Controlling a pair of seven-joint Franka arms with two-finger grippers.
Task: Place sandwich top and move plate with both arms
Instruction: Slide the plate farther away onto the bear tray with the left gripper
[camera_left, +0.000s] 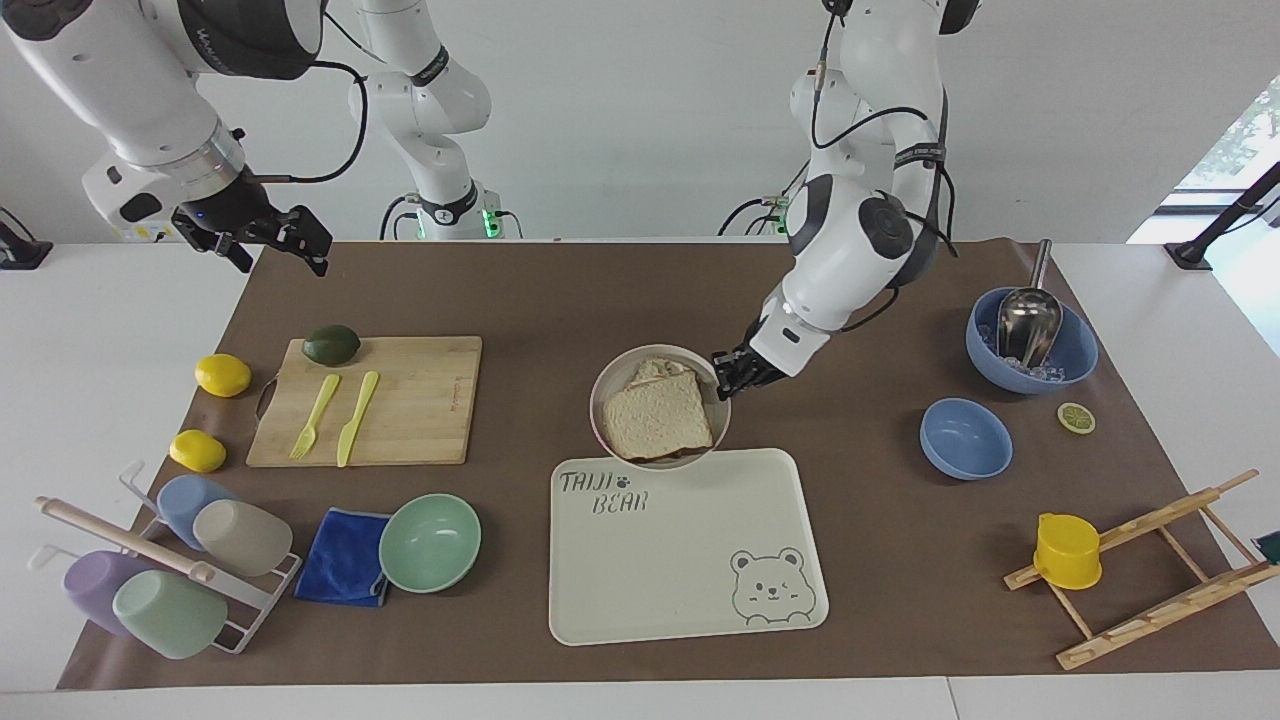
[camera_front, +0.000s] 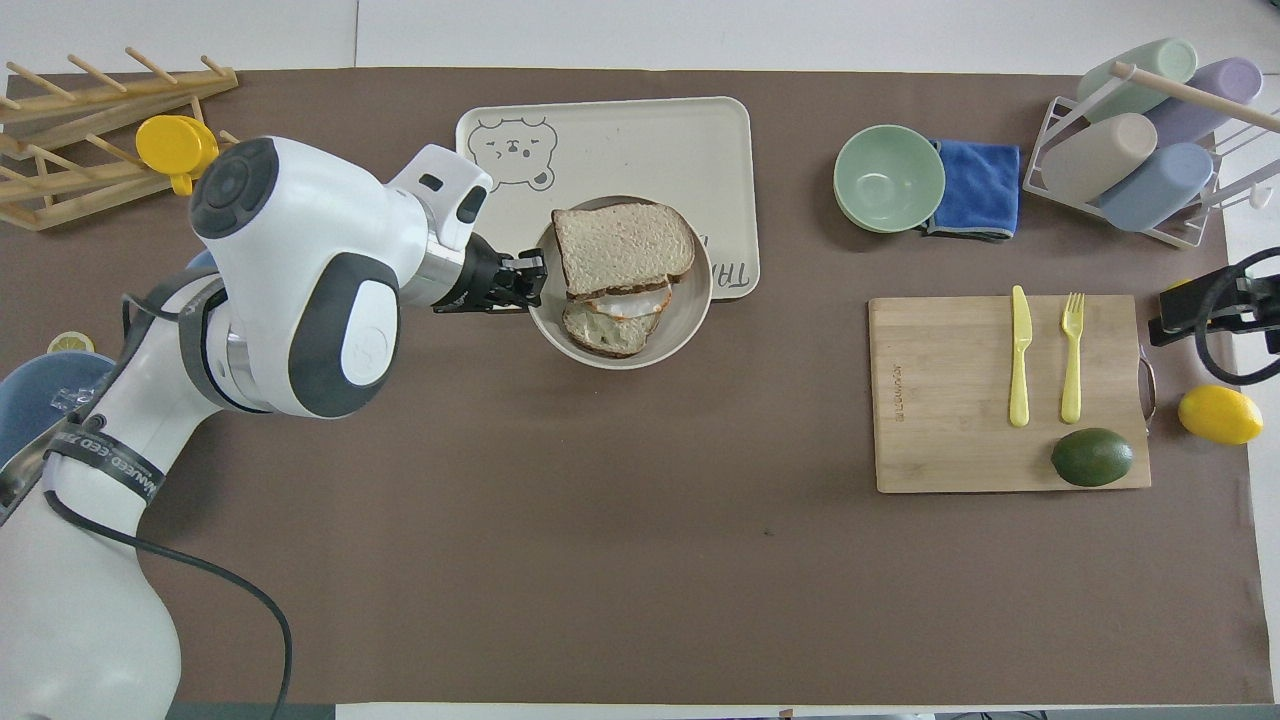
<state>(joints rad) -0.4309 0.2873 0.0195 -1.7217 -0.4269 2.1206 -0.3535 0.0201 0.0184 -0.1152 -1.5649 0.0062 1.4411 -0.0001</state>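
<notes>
Left gripper clamps rim of plate, fingers grasping edge toward left arm's end of worktop. Plate held in air over robot-side edge of bear-print tray, tilted slightly. Sandwich top lies on plate, resting over egg toast slice. Right gripper waits raised over worktop edge near cutting board; fingers open. Avocado, yellow fork, yellow knife on board.
</notes>
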